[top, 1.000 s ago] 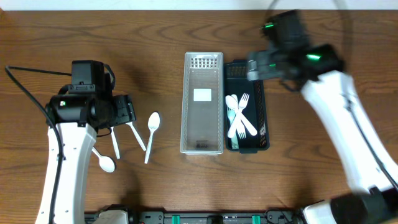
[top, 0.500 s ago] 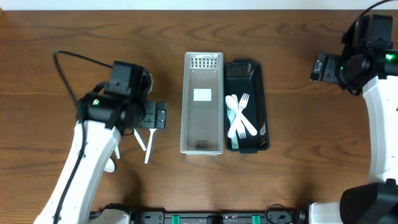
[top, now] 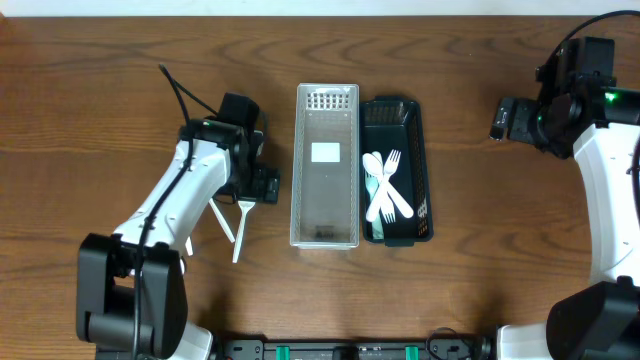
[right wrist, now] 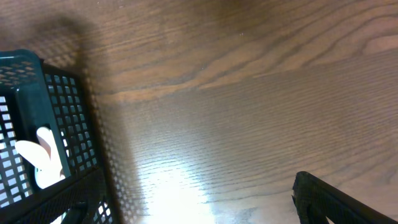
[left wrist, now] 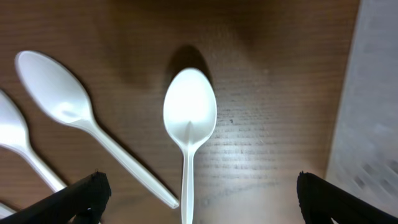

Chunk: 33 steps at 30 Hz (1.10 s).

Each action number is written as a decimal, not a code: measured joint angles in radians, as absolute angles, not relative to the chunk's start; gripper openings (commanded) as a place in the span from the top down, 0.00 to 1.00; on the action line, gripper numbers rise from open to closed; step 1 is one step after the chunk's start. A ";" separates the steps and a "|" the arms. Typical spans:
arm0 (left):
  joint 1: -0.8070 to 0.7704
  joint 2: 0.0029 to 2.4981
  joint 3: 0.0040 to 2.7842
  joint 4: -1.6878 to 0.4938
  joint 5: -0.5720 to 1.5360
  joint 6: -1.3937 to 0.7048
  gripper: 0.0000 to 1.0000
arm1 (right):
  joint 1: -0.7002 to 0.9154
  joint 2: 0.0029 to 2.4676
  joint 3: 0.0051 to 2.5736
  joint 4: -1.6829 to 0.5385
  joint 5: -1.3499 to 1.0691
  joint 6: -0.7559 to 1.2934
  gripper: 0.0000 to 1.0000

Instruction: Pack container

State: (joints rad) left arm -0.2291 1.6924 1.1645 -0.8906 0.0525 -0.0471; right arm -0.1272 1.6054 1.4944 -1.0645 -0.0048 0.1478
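Note:
A black mesh container (top: 420, 150) holds several white plastic forks and spoons (top: 385, 190). Beside it on the left stands a clear container (top: 326, 165). Loose white spoons (top: 240, 232) lie on the wood left of it. My left gripper (top: 265, 175) hovers open above them. In the left wrist view one spoon (left wrist: 189, 112) lies centred, its handle running down between the open left gripper (left wrist: 199, 205), and two more spoons (left wrist: 56, 93) lie to its left. My right gripper (top: 500, 118) is open and empty over bare wood, right of the black container (right wrist: 43, 106).
The clear container's wall (left wrist: 373, 124) is close on the right of the left gripper. A black cable (top: 175, 85) trails from the left arm. White cutlery (right wrist: 43, 162) shows through the mesh in the right wrist view.
The left arm has swung right and towards the clear container, ending over the spoon's bowl, and its jaws opened wider. The right arm pulled away to the right of the black container.

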 measured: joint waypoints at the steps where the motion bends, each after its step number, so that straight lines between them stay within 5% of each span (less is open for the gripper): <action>1: -0.229 1.695 1.147 -0.872 0.052 -0.047 0.02 | -0.127 1.605 1.494 -1.065 -0.005 0.148 0.01; 13: -0.180 1.696 0.909 -0.694 0.052 -0.047 0.02 | -0.127 1.605 1.494 -1.065 -0.005 0.147 0.01; 33: -0.177 1.695 0.899 -0.682 0.046 -0.021 0.01 | -0.127 1.605 1.494 -1.065 -0.005 0.147 0.01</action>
